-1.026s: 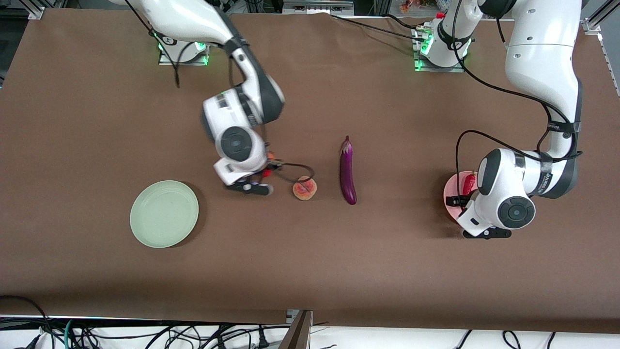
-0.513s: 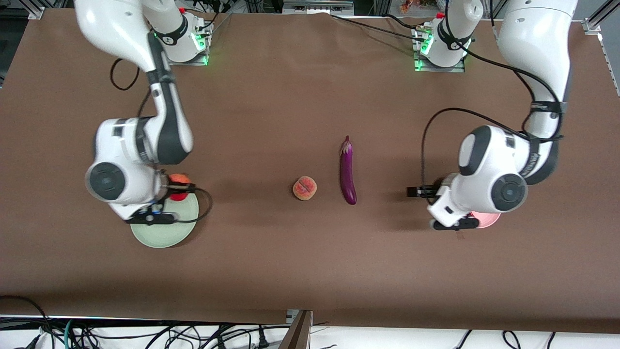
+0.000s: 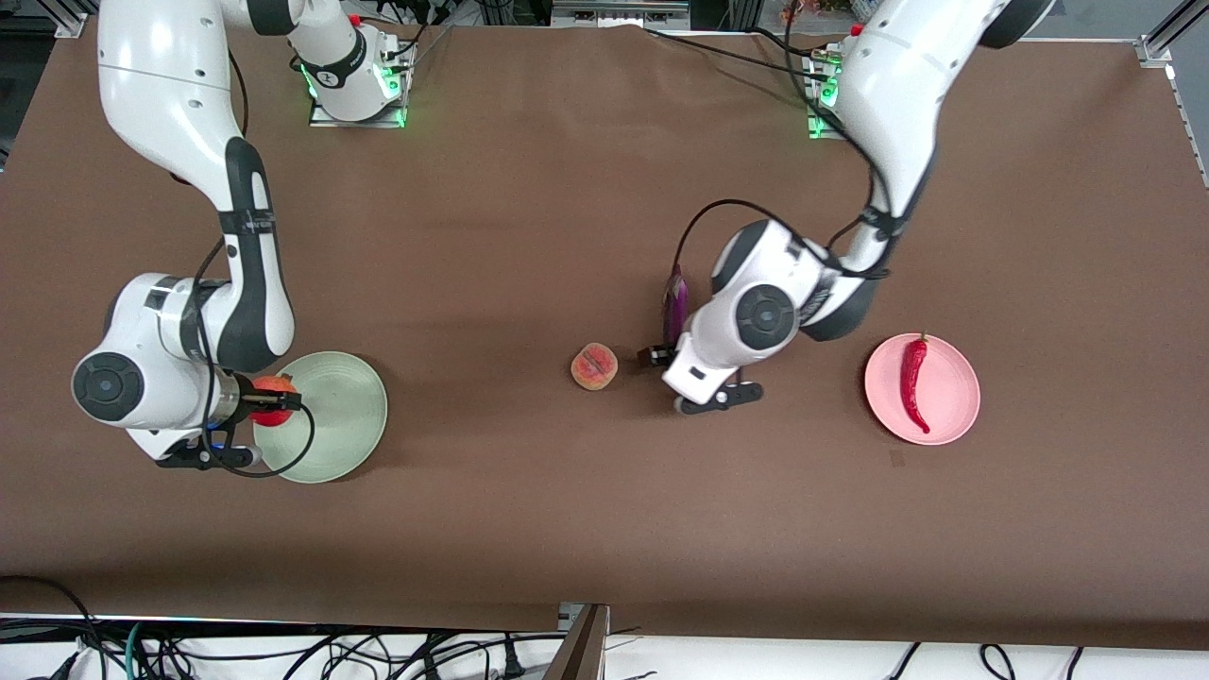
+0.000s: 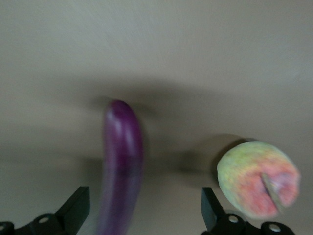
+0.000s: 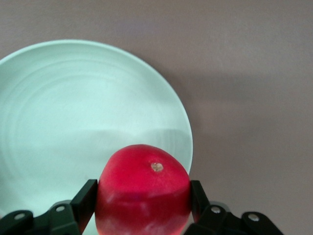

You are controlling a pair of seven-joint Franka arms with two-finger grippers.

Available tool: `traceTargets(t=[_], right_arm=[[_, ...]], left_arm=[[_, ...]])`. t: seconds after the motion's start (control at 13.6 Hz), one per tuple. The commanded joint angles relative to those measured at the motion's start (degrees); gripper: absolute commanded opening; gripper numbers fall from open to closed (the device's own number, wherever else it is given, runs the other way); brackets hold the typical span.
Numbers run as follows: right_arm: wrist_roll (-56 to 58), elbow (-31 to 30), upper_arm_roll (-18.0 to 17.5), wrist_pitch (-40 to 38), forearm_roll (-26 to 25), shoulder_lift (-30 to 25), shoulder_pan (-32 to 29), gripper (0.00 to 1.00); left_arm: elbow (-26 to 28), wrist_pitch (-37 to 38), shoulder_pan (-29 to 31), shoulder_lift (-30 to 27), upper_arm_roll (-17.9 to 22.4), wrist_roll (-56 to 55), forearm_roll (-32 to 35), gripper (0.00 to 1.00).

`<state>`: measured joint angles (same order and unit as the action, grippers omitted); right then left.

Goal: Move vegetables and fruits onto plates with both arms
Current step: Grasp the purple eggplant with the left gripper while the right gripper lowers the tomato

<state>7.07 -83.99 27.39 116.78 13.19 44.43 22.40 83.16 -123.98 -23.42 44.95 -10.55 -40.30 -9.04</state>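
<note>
The right claw (image 3: 269,404) is hanging over the edge of the mint green plate (image 3: 340,425) that faces the right arm's end of the desk (image 3: 529,510). Its fingers (image 5: 84,199) are pressing on both sides of the round red pomegranate-like fruit (image 5: 143,188), which is sitting clamped between them above the plate's rim. In the front view the fruit is showing at about 9 o'clock on the plate.

The left claw (image 3: 658,356) is hovering low over the eggplant (image 3: 673,304), above the end of it that is nearer the front camera. Its fingers (image 4: 74,209) are standing wide apart and gripping nothing. In the left wrist view the purple eggplant (image 4: 122,166) is running up between the fingers, and the peach-like fruit (image 4: 258,178) is lying just beside one finger. Whether that finger is touching the fruit, I cannot tell.

On the desk the peach-like fruit (image 3: 594,366) is resting at about 8 o'clock from the eggplant, near it but apart. The eggplant's stem end is pointing to 12 o'clock in the front view, toward the arm bases.

The pink plate (image 3: 954,392) is sitting toward the left arm's end of the desk, at about 3 o'clock from the left claw. The red chili pepper (image 3: 913,380) is lying on it, running from 12 to 6 o'clock.
</note>
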Motion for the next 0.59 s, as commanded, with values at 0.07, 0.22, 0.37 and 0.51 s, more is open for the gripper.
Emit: traceTargets(t=[0.07,0.22,0.37,0.51], right_arm=[[0.40,-0.47,-0.50,3.89,0.61,1.71,0.01,0.34],[0.40,-0.47,-0.50,4.24,0.61,2.76,0.01,0.46],[0.40,-0.38,-0.50,4.16,0.61,2.86,0.01,1.00],[2.76,0.23,-0.41,3.02,0.61,1.72,0.27,1.00]], left_arm=[[0.34,0.14,0.74,0.84,0.79,0.39,-0.02,1.00],[0.43,0.32,0.65,0.84,0.79,0.31,0.42,1.00],[0.60,0.32,0.31,1.27,0.79,-0.13,2.52,1.00],[1.22,0.23,0.30,1.80,0.88,-0.31,2.88,1.00]])
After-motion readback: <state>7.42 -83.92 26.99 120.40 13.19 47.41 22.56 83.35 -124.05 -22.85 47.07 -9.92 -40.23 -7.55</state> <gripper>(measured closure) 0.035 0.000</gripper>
